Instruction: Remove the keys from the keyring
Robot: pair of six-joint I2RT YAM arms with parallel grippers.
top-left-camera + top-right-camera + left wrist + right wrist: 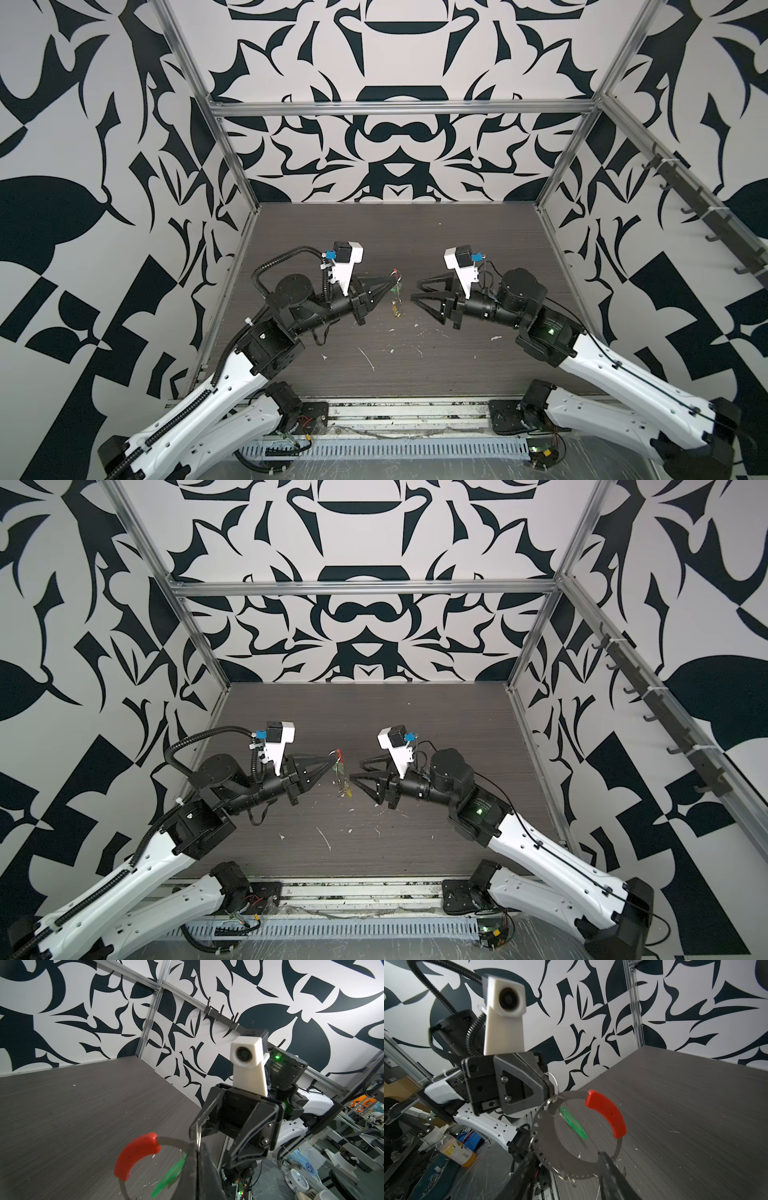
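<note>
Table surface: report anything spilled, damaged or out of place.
The dark table is littered on its near half with white flecks and a pale streak, like scraps or scratches; I cannot tell which. The keyring is pinched in the left tool, not dropped.

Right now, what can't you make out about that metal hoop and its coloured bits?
- Yellow tag: a tiny smudge in both top views; whether it hangs on the keyring cannot be told.
- Green tag: blurred in the right wrist view; its loop is unclear.
- Keyring's lower arc: in the left wrist view, cut off by the picture's edge and hidden behind the left gripper.
</note>
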